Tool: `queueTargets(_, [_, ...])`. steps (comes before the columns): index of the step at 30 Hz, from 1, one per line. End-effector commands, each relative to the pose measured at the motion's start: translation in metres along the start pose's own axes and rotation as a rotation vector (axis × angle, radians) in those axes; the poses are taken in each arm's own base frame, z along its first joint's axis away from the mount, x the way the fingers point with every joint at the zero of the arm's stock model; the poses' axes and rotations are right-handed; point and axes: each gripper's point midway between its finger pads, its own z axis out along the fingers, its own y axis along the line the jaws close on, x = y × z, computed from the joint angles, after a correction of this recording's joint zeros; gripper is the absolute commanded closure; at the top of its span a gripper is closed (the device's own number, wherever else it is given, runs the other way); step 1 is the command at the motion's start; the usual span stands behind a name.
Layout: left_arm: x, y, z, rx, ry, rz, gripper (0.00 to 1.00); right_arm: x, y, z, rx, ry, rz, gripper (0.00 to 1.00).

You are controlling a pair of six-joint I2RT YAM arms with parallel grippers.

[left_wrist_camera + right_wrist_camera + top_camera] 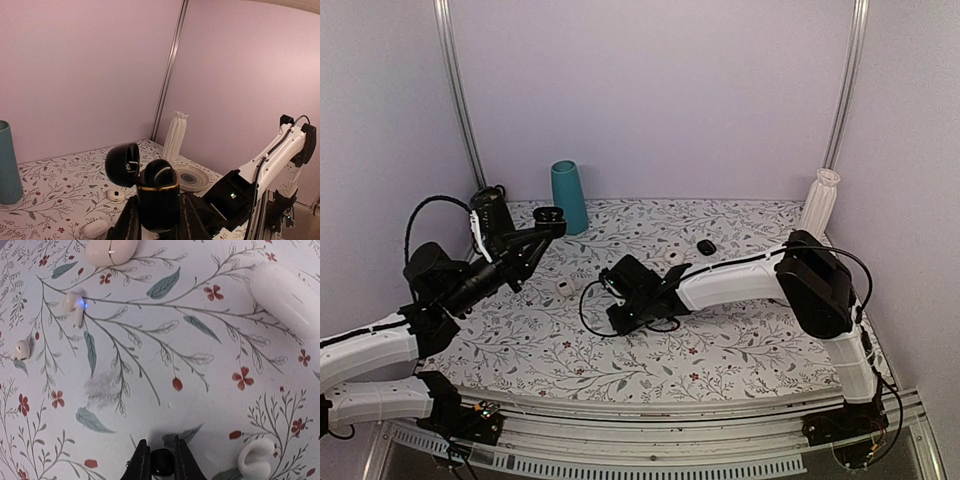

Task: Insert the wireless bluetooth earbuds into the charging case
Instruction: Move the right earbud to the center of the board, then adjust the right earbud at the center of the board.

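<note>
Charging case (pixel 158 196) — lid open — in raised left hand (pixel 158 222); earbud (pixel 161 463) tight in low right hand (pixel 160 451)

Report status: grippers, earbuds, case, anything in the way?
Left gripper shut on charging case, lid open. Right gripper shut on black earbud at the table. Small white piece close by, not touching.

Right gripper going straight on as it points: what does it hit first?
Likely the floral table just past the right gripper, which is shut on a black earbud; nothing else sits in that line.
</note>
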Motion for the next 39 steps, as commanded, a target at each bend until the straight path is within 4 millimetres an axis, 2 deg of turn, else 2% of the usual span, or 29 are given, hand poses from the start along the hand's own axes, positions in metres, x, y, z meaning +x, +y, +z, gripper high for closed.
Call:
queueTargets(1, [-0.001,-0.005,0.003,0.049,-0.012,-0.007,1.0,0.023,0.005,-0.028,-0.06,0.023,-0.008,0.92])
queueTargets(7, [0.006,-0.005,0.005,0.055,-0.013,-0.025,1.0,0.056,0.01,-0.051,-0.107,0.047,-0.076,0.92])
queueTargets(11, [0.008,-0.005,0.007,0.055,-0.012,-0.029,1.0,0.072,0.007,-0.062,-0.111,0.063,-0.085,0.89])
queueTargets(14, [0.01,-0.005,0.008,0.055,-0.007,-0.033,1.0,0.067,0.005,-0.07,-0.106,0.052,-0.078,0.82])
queueTargets(16, [0.011,-0.005,0.008,0.054,-0.004,-0.033,1.0,0.069,0.005,-0.073,-0.102,0.065,-0.071,0.74])
queueTargets(21, [0.011,-0.005,0.008,0.049,-0.005,-0.033,1.0,0.053,0.009,-0.083,-0.1,0.07,-0.019,0.6])
queueTargets(24, [0.011,-0.004,0.007,0.045,-0.005,-0.032,1.0,0.049,0.008,-0.087,-0.076,0.099,0.039,0.58])
queueTargets(30, [0.009,-0.004,0.005,0.038,-0.009,-0.028,1.0,0.06,0.005,-0.095,-0.042,0.19,0.169,0.58])
queueTargets(34, [0.007,-0.003,0.004,0.031,-0.013,-0.025,1.0,0.072,0.003,-0.095,-0.025,0.238,0.236,0.58])
queueTargets(39, [0.007,-0.003,0.002,0.028,-0.016,-0.026,1.0,0.075,-0.001,-0.091,0.005,0.253,0.269,0.59])
